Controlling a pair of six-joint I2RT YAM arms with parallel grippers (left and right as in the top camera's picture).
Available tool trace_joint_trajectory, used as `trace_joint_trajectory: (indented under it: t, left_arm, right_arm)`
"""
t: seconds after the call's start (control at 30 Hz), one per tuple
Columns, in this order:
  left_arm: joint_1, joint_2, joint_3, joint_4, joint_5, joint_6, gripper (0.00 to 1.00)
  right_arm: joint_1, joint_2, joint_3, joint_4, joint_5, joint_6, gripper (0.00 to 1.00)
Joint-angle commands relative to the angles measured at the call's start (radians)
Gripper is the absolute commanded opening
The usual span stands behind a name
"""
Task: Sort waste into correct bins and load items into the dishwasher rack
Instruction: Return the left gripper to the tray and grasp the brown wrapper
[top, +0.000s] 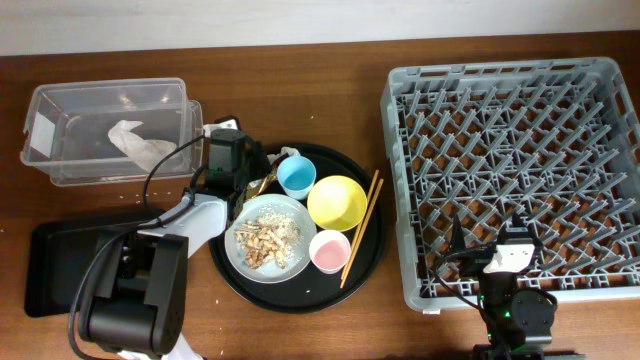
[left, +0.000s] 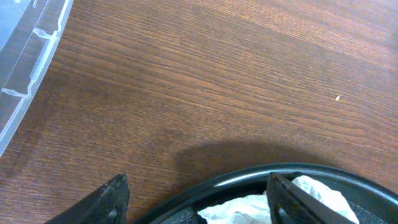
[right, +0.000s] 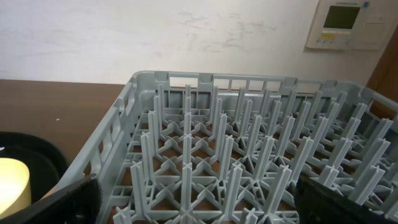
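The round black tray (top: 372, 262) holds a blue cup (top: 296, 176), a yellow bowl (top: 336, 202), a pink cup (top: 329, 250), wooden chopsticks (top: 362, 228) and a grey plate (top: 243, 262) with beige-brown food scraps (top: 268, 240). A crumpled white wrapper (top: 288, 153) lies at the tray's back rim. My left gripper (top: 262, 160) is open low over it. In the left wrist view the wrapper (left: 242, 208) lies between the fingers (left: 202, 199), against the right one. My right gripper (top: 490, 255) is open and empty over the front edge of the grey dishwasher rack (top: 520, 90).
The clear plastic box (top: 45, 105) at the back left holds a crumpled white paper (top: 135, 143). The shallow black tray (top: 55, 265) lies at the front left, partly under my left arm. The rack's pegs (right: 249, 124) fill the right wrist view, with the yellow bowl (right: 12, 183) at its left.
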Motion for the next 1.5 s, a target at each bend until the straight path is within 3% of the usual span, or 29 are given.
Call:
trace_joint_trajectory:
  t: [0.0, 0.13, 0.7, 0.73, 0.83, 1.0, 1.2, 1.3, 1.47]
  left_arm:
    - [-0.013, 0.008, -0.003, 0.002, 0.001, 0.080, 0.67]
    - [-0.052, 0.009, -0.003, 0.003, 0.000, 0.140, 0.67]
    - [-0.054, 0.054, -0.003, 0.032, -0.071, 0.140, 0.65]
    - [-0.054, 0.054, -0.003, 0.033, -0.071, 0.140, 0.60]
    - [-0.054, 0.054, -0.003, 0.034, -0.071, 0.140, 0.57]
    - [-0.054, 0.053, -0.003, 0.036, -0.069, 0.139, 0.27]
    - [-0.054, 0.044, -0.003, 0.035, -0.022, 0.139, 0.08]
    - [-0.054, 0.044, -0.003, 0.036, -0.022, 0.139, 0.01]
    - [-0.053, 0.024, -0.003, 0.044, -0.026, 0.139, 0.01]
  right_arm:
    - [-0.006, -0.007, -0.009, -0.003, 0.006, 0.002, 0.99]
    - [-0.006, -0.007, -0.009, -0.003, 0.006, 0.002, 0.99]
    - [-0.006, -0.007, -0.009, -0.003, 0.006, 0.002, 0.99]
    - [-0.006, -0.007, -0.009, -0.003, 0.006, 0.002, 0.99]
    - [-0.006, -0.007, -0.009, -0.003, 0.006, 0.002, 0.99]
    - [-0.006, -0.007, -0.009, -0.003, 0.006, 0.002, 0.99]
    - [-0.006, -0.007, -0.009, -0.003, 0.006, 0.002, 0.99]
    - [-0.006, -0.007, -0.009, -0.003, 0.006, 0.002, 0.99]
    - [-0.006, -0.007, -0.009, -0.003, 0.006, 0.002, 0.99]
